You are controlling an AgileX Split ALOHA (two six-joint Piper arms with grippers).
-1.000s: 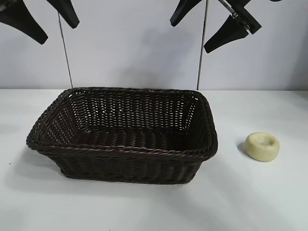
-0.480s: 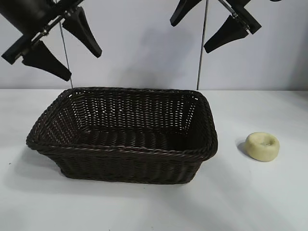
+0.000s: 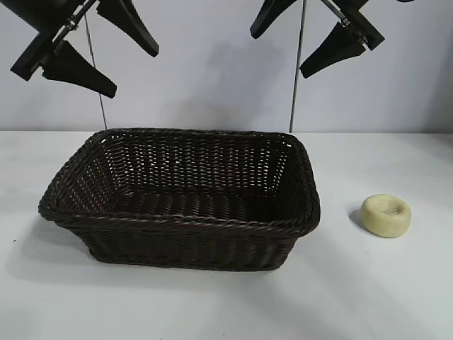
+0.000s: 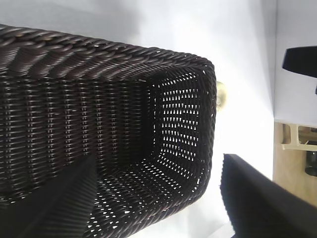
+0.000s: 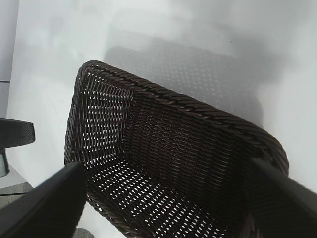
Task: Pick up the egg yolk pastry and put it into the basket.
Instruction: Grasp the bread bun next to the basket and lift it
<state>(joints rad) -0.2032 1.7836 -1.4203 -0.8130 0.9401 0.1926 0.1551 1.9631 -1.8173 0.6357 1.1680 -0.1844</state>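
The basket [image 3: 185,224], dark woven wicker, stands in the middle of the white table with nothing in it. The egg yolk pastry [image 3: 386,215], a pale yellow puck with a dimple, lies on the table to the basket's right, apart from it. My left gripper [image 3: 132,71] hangs open high above the basket's left end, holding nothing. My right gripper [image 3: 281,53] hangs open above the basket's right end, also holding nothing. The left wrist view looks down into the basket [image 4: 99,54] between the left gripper's [image 4: 158,203] fingers, and the pastry [image 4: 222,95] peeks past a far corner. The right wrist view shows the basket [image 5: 198,106] below the right gripper [image 5: 163,198].
Two thin vertical rods [image 3: 97,78] [image 3: 296,71] rise behind the basket against the pale wall. The table's edge and a light frame [image 4: 296,141] show in the left wrist view. White tabletop surrounds the pastry.
The left gripper dropped from the top left corner toward the basket, then rose slightly and shifted right. The right gripper, basket and pastry have not moved.
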